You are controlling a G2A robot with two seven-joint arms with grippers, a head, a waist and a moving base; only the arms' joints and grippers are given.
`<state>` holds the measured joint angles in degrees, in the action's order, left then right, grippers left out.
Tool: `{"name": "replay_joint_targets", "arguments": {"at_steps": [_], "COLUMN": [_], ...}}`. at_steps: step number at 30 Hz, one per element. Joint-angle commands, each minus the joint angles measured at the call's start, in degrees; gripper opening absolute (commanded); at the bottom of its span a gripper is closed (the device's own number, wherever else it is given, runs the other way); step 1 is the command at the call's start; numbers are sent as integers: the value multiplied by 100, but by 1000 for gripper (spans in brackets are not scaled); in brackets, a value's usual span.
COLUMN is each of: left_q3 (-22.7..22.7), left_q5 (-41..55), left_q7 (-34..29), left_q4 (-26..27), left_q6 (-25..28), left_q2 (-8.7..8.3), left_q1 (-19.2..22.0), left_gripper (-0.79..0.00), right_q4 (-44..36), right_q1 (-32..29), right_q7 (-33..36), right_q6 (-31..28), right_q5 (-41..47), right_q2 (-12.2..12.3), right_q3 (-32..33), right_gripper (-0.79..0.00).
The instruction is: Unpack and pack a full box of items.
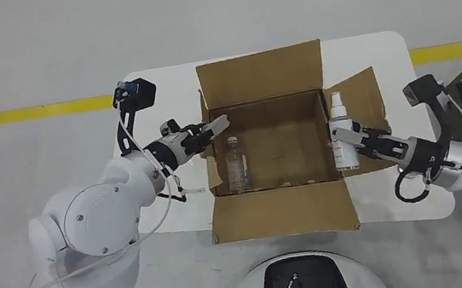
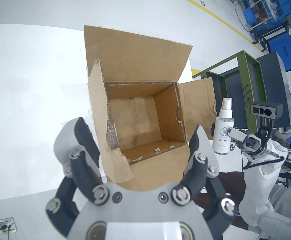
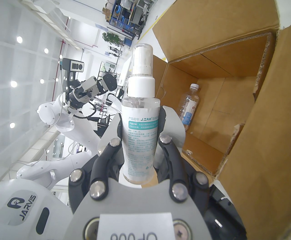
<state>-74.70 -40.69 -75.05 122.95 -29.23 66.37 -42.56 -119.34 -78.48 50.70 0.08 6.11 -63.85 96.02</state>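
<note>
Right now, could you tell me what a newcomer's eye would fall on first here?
The open cardboard box in the middle of the table, with a clear plastic bottle lying on its floor. At one side the right gripper holds a white spray bottle, while the left gripper stands open at the opposite side.

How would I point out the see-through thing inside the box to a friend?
Find the open cardboard box on the white table. Inside, against the wall on the left gripper's side, rests a clear plastic bottle. Unlike the white spray bottle the right gripper holds outside, it is see-through.
</note>
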Motion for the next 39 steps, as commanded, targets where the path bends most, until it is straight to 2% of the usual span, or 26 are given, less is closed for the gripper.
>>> {"name": "replay_joint_targets", "arguments": {"at_steps": [1,7,14,21,28,34,35,37,39], "left_q3": [0,-252,-998,-1027,-1027,-1027,-1027,-1027,-1027], "left_q5": [0,-178,-60,-31,-31,-31,-31,-31,-31], "left_q7": [0,560,1088,1106,1106,1106,1106,1106,1106], "left_q4": [0,-53,21,30,30,30,30,30,30], "left_q6": [0,102,-234,-241,-241,-241,-241,-241,-241], "left_q2": [0,-38,-81,-82,-82,-82,-82,-82,-82], "left_q1": [0,-327,-744,-767,-767,-767,-767,-767,-767], "left_gripper": [0,0,0,0,0,0,0,0,0], "right_q4": [41,237,801,1612,2536,3052,3113,3206,3293], "right_q1": [-12,359,1366,2490,3475,3896,3937,3995,4039], "right_q7": [-180,-768,-1083,-1090,-679,-606,-589,-590,-594], "right_q6": [67,786,1767,2796,3277,3417,3435,3439,3428], "right_q5": [51,-753,-2654,-4021,-4014,-3980,-3980,-3927,-3891], "right_q2": [-9,-39,-132,-387,-718,-925,-949,-993,-1029], "right_q3": [-70,-911,-2507,-4103,-4973,-5316,-5344,-5365,-5370], "right_gripper": [-785,-785,-785,-785,-785,-779,-736,-720,-650]}}
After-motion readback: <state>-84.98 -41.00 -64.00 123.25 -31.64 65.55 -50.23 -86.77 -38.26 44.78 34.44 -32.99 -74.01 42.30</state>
